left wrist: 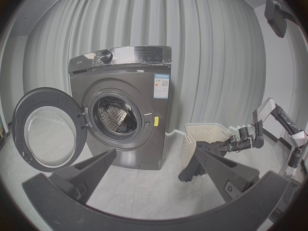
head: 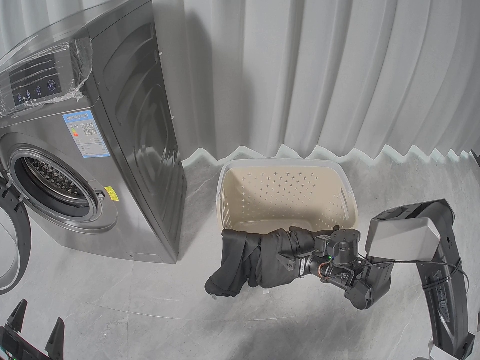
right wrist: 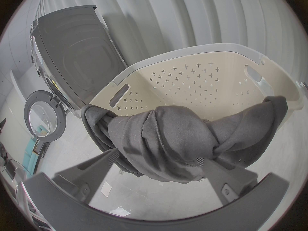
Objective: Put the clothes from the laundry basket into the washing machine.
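A grey washing machine point(head: 100, 176) stands at the left on a pale floor point(head: 125, 296), its round door point(head: 12, 246) swung wide open and the steel drum point(left wrist: 117, 116) exposed. Just beside it, to the right, sits a cream laundry basket point(head: 280, 163). A dark grey garment point(head: 260, 258) lies bunched across the basket's near rim, one end hanging down outside. The right gripper point(right wrist: 157, 159) is at this bundle, its fingers wide apart with cloth heaped between and over them, not clamped. The left gripper point(head: 40, 316) hangs low in front of the machine, fingers spread, holding nothing. The task looks well along: no other clothing shows inside the basket, and only this garment has yet to go to the drum. A dark shape low in the drum may be laundry, but it is too small to tell.
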